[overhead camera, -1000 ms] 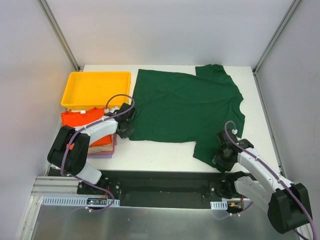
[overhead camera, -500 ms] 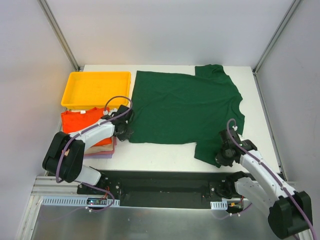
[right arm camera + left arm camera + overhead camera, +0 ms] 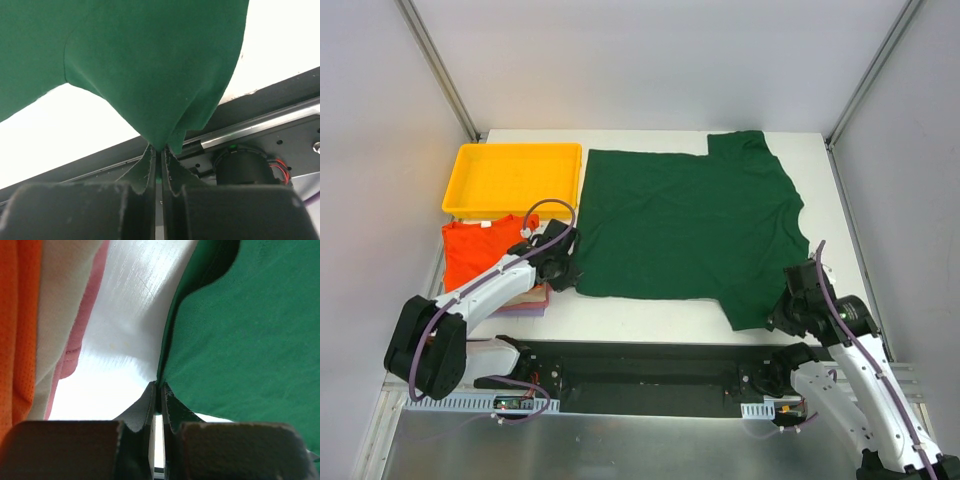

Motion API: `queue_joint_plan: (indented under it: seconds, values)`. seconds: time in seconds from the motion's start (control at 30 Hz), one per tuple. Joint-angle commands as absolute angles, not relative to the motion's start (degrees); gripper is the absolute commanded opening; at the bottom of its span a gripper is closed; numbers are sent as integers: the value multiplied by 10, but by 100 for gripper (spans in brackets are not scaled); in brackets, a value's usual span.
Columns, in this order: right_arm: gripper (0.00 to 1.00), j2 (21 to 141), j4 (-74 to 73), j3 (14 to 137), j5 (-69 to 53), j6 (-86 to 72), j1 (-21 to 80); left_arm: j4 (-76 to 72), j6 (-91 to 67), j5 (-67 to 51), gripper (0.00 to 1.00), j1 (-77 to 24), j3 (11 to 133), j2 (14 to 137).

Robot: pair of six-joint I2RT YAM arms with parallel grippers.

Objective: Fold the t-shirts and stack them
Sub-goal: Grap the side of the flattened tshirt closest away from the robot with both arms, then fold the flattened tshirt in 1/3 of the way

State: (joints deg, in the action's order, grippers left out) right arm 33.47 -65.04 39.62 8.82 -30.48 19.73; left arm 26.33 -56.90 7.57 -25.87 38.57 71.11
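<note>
Left tool pinching green t-shirt corner, right tool pinching sleeve

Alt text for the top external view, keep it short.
A green t-shirt lies spread on a white table, the left gripper and right gripper each shut on a near corner of it. To its left sit a yellow tray and a stack of folded shirts, orange on top.

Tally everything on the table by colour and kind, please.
1 dark green t-shirt
1 orange t-shirt
1 beige t-shirt
1 pink t-shirt
1 lilac t-shirt
1 yellow tray
Total: 6
</note>
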Motion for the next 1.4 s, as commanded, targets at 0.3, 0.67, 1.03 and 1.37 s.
queue_joint_plan:
  seconds: [0.3,0.67,1.03,1.37]
  values:
    - [1,416,-620,476,142,-249,193,304,-552,79,0,-259,446,708]
    - [1,539,-513,555,149,-192,132,319,-533,112,0,-243,562,787]
    - [1,636,-411,597,91,-121,50,330,-526,136,0,-218,655,877]
    - [0,756,-300,639,44,-78,24,331,-504,143,0,-204,733,968]
